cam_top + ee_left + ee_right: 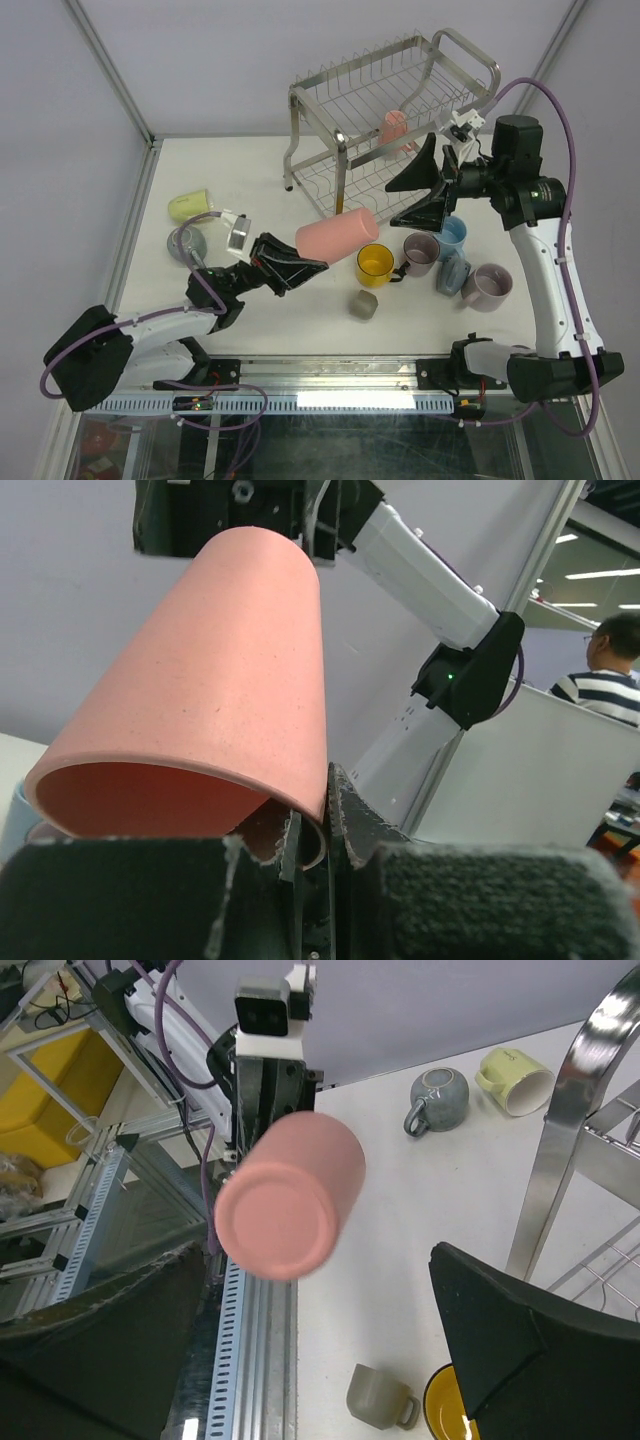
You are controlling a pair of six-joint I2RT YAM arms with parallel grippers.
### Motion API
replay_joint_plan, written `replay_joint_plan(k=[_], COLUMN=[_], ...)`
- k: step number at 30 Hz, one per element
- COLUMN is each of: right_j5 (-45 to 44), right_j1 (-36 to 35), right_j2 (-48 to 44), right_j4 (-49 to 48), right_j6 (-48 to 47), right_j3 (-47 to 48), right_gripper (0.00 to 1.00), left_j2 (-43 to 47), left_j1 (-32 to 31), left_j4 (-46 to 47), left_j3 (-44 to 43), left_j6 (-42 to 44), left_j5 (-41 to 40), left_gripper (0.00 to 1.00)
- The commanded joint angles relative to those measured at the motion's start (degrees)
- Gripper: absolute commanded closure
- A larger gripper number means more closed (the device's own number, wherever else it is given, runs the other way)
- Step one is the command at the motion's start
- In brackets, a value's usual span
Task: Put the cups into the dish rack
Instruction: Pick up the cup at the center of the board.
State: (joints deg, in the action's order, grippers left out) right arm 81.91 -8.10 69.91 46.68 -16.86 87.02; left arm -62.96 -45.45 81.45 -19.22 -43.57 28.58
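Gripping the rim of a tall salmon-pink ceramic mug, the left pincer holds it sideways in the air above the white surface. The right pincer gapes wide and empty beside the two-tier steel wire dish rack, where another pink mug sits. Pale lilac walls enclose the surface.

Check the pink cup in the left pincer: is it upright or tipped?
Tipped on its side. The pink cup hangs horizontal in the air, the left pincer clamped on its rim wall, with its flat base facing the right wrist camera.
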Motion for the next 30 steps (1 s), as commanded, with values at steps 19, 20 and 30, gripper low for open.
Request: replay_joint_plan(k=[19, 20, 30], right_j5=[-10.4, -10.0, -12.4], right_j1=[-0.1, -0.3, -3.5], right_j2=[-9.5, -9.7, -10.7], right_j4=[-24.1, -25.3, -36.6], right_j6=[38.5, 39.7, 53.7], right_j3=[-12.7, -13.5, -15.3], right_gripper=[0.00, 0.00, 0.01], left_j2=[-9.3, -9.2, -11.4], left_j1=[-10.8, -11.1, -14.6], left_j4=[18.6, 18.6, 18.7], left_j3=[-7.3, -7.5, -12.5], left_j6=[3.4, 4.0, 8.5], left_j5=[-18.2, -18.7, -21.3], left_gripper=[1.00, 1.00, 1.00])
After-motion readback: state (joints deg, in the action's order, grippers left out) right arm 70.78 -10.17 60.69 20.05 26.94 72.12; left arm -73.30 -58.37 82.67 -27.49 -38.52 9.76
